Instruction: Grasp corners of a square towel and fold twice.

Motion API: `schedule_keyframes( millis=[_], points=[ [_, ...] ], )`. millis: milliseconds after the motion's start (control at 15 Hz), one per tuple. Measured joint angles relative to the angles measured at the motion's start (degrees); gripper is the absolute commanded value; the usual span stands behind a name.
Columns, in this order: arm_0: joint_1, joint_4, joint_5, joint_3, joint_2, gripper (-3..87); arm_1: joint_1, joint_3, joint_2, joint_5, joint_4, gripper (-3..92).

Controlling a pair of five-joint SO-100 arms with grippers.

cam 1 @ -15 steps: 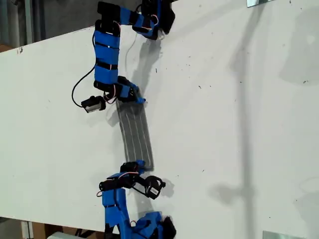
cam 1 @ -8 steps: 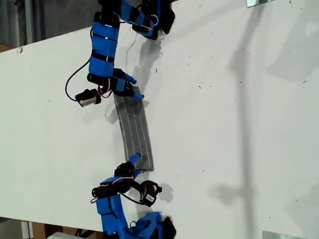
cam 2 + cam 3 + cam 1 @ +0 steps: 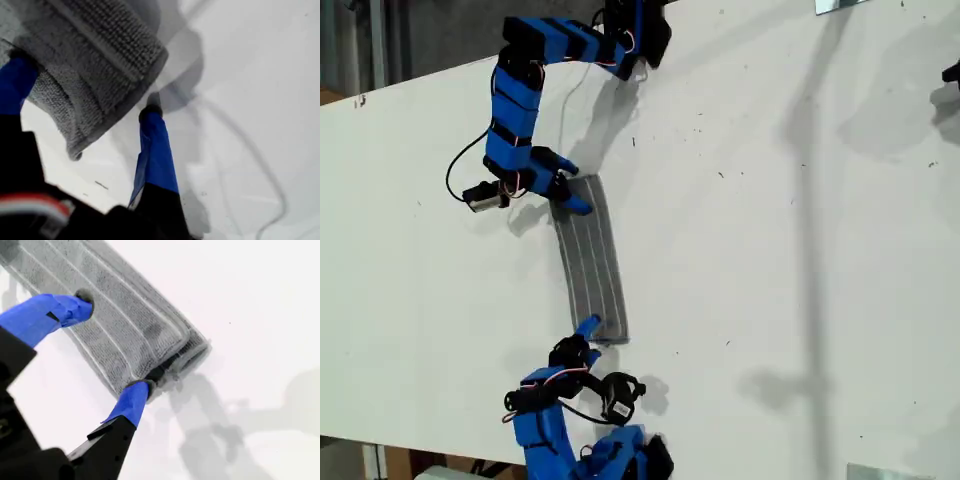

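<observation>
The grey striped towel [image 3: 592, 260] lies on the white table [image 3: 770, 250], folded into a narrow strip running from the upper arm to the lower arm in the exterior view. My first gripper [image 3: 565, 185] is open at the strip's upper end, just to that end's left in the exterior view. In the first wrist view its jaws [image 3: 85, 90] straddle the layered end of the towel [image 3: 95, 45], and a rounded corner [image 3: 75, 150] hangs between them. My second gripper [image 3: 582, 335] is open at the lower end. There its fingers [image 3: 111, 345] are above the towel [image 3: 115, 315], one over the cloth and one at its edge, near an end corner [image 3: 200, 347].
The arm bases sit at the table's top edge [image 3: 630, 30] and bottom edge [image 3: 620, 455] in the exterior view. Metal brackets show at that view's top right [image 3: 840, 5] and bottom right [image 3: 885, 472]. A dark object [image 3: 952, 72] pokes in at its right edge.
The first gripper has let go of the upper end and shifted toward the exterior view's left. The second gripper has drawn back from the lower end toward that view's bottom. The towel lies flat.
</observation>
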Motion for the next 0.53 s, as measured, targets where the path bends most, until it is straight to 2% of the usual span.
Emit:
schedule_keyframes(
  millis=[133, 333, 533],
  points=[
    [-2.11, -2.46, -2.72, 12.22, 14.50, 29.4, 1.49, -3.25, -4.31, -0.88, 0.00, -0.1],
    [-2.11, -6.42, -5.54, 27.16, 28.21, 28.9, 2.55, -2.29, -4.39, -0.97, -1.67, -0.1],
    [-1.93, -7.29, -7.47, 38.41, 44.30, 28.7, 5.19, 9.93, 3.52, 3.87, -5.80, -0.1]
  ],
)
